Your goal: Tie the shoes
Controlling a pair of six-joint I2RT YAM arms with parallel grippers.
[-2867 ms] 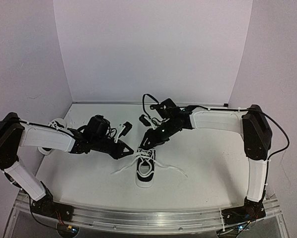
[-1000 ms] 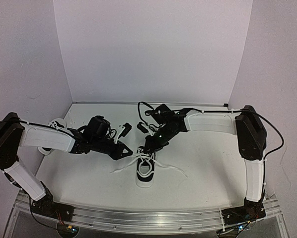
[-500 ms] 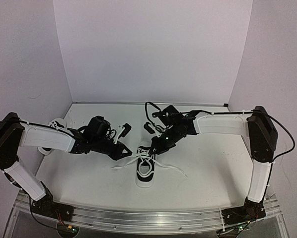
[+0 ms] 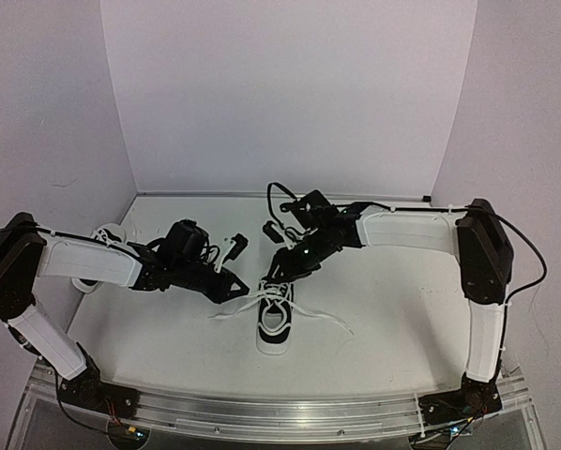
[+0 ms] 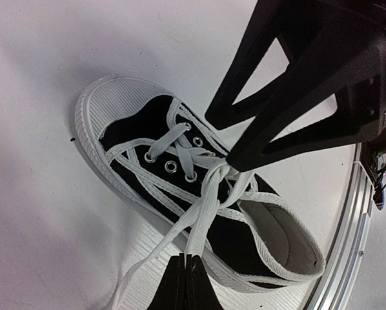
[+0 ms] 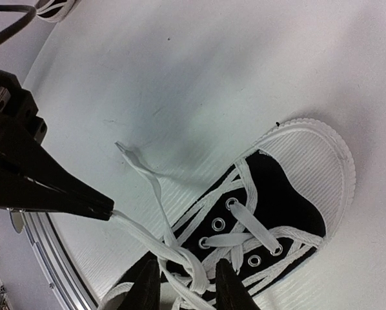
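Note:
One of the shoes (image 4: 274,323) lies at the middle of the table with its toe towards the back, black with a white sole (image 5: 106,113) and white laces (image 6: 180,248). My left gripper (image 4: 241,287) is shut on a lace strand (image 5: 203,216), which it holds taut to the shoe's left; its tips (image 5: 185,259) meet on the strand. My right gripper (image 4: 279,269) hovers over the tongue, open, its fingers (image 6: 146,284) standing either side of the crossed laces without pinching them. The second shoe (image 4: 107,234) sits at the far left, mostly hidden behind the left arm.
Loose lace ends trail on the table to the shoe's left (image 4: 222,317) and right (image 4: 335,324). A metal rail (image 4: 280,412) runs along the near edge. White walls (image 4: 290,94) enclose the back and both sides. Black cables (image 4: 279,202) loop above the right wrist.
The right gripper's jaws have parted and let go of the lace, and its arm has shifted slightly left over the shoe. The left gripper keeps its hold, unmoved.

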